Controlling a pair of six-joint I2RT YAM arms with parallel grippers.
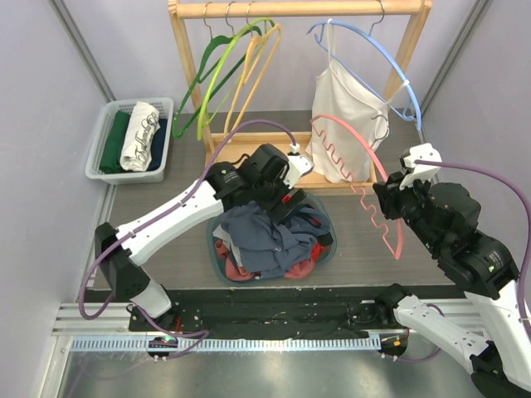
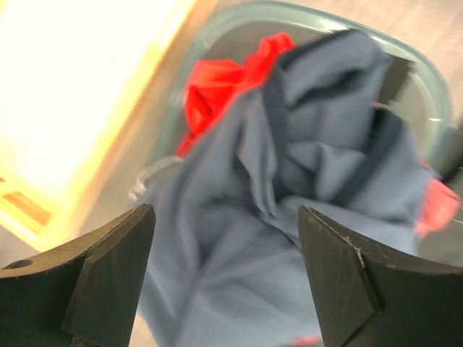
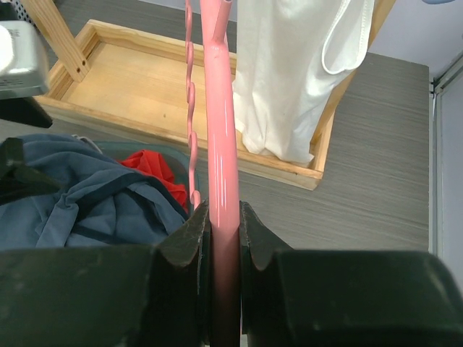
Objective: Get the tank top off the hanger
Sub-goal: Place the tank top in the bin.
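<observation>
Holding the bare pink plastic hanger (image 3: 223,144) by one arm of its frame, the right gripper (image 3: 223,224) has its jaws narrow and pressed on the pink bar from both sides. I think this keeps the hanger fixed in the air, so that cloth can slide off it. Nothing hangs on it now.

The left gripper (image 2: 226,238) hovers just above the round teal plastic tub (image 2: 427,72), and its jaws stand wide with nothing between them. Directly under them lies the slate-blue tank top (image 2: 289,181), on top of a heap with a red garment (image 2: 217,87). As it is off the hanger, I judge the removal to be practically done.

The tank top is crumpled, so it has no clear long axis and I cannot tell where its straps point. The long axis of the hanger runs from the right jaws away toward the wooden clothes rack (image 1: 290,8), over the grey counter (image 1: 465,157). A white tank top (image 1: 344,116) hangs there on a light blue hanger (image 1: 373,46), well apart from both grippers.
</observation>
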